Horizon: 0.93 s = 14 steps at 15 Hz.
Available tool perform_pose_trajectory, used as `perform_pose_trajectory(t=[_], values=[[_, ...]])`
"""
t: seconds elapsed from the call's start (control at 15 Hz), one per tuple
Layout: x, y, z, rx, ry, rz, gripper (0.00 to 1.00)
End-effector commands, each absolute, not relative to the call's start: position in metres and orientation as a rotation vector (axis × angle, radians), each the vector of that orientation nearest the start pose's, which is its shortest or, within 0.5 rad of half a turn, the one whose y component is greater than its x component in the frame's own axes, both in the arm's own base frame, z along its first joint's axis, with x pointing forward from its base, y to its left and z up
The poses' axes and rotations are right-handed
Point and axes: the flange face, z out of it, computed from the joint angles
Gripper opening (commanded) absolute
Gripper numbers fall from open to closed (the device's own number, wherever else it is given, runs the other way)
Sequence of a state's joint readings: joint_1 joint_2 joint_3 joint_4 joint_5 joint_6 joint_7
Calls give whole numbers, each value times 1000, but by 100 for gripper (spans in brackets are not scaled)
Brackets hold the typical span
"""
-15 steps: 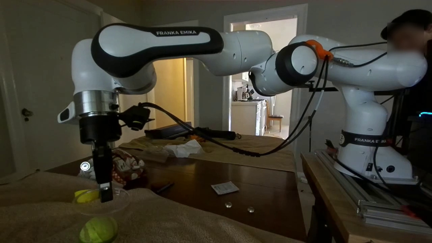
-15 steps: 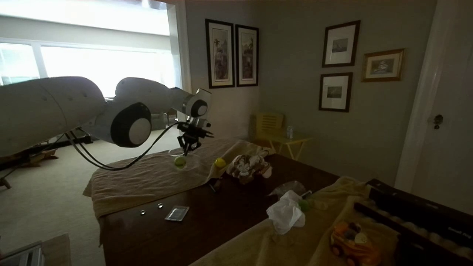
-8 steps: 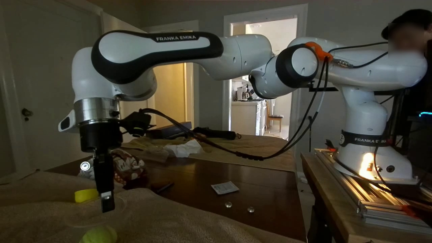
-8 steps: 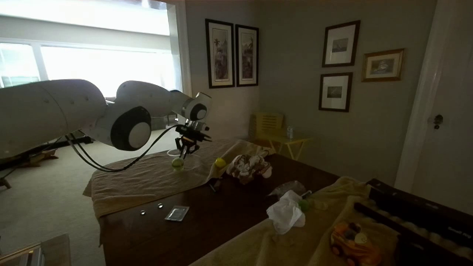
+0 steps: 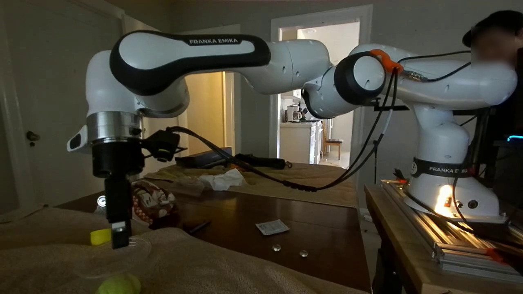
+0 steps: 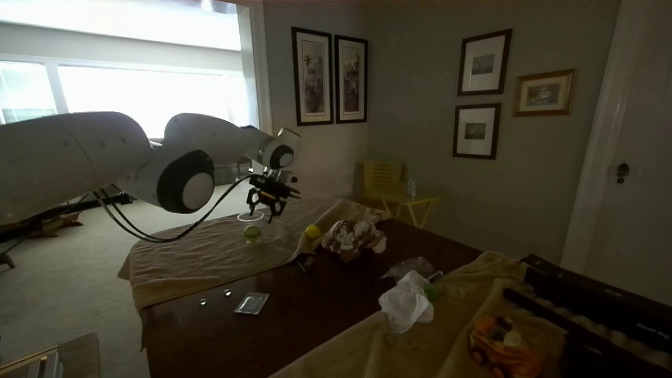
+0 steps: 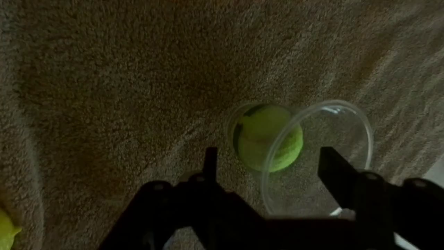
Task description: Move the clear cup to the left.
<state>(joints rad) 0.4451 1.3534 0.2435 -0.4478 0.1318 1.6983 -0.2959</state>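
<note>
Black end effector [image 7: 269,152], wide agape near cup [image 7: 312,135].

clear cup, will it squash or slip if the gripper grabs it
The clear cup will probably flex under a squeeze, since it looks thin and see-through. Its glossy highlights suggest a slippery surface. The tennis ball, apparently inside, may weigh it down low.

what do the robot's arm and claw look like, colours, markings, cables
The arm is white with smooth rounded segments, black trim and pale FRANKA EMIKA lettering. A silver collar tops the black, two-fingered claw. An orange piece sits by one joint; mostly black cables hang below.
</note>
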Motion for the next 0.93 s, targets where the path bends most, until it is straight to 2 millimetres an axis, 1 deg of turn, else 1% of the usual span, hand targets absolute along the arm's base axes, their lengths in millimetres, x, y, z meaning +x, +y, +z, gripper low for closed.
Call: perform_pose_trajectory(t=[0.0, 0.13, 0.2, 0.27, 0.33, 0.4, 0.53, 0.8, 0.87], values=[[688, 430, 270, -2551, -1088, 0, 100], [692, 434, 303, -2573, -1118, -107, 100], [695, 432, 317, -2635, -1107, -165, 100], [699, 432, 330, -2683, -1072, -229, 100], [703, 430, 339, -2714, -1035, -284, 100], [706, 429, 344, -2747, -994, -337, 100], [710, 425, 347, -2844, -917, -384, 100], [711, 422, 344, -3031, -729, -443, 100], [713, 417, 340, -2950, -817, -384, 100]])
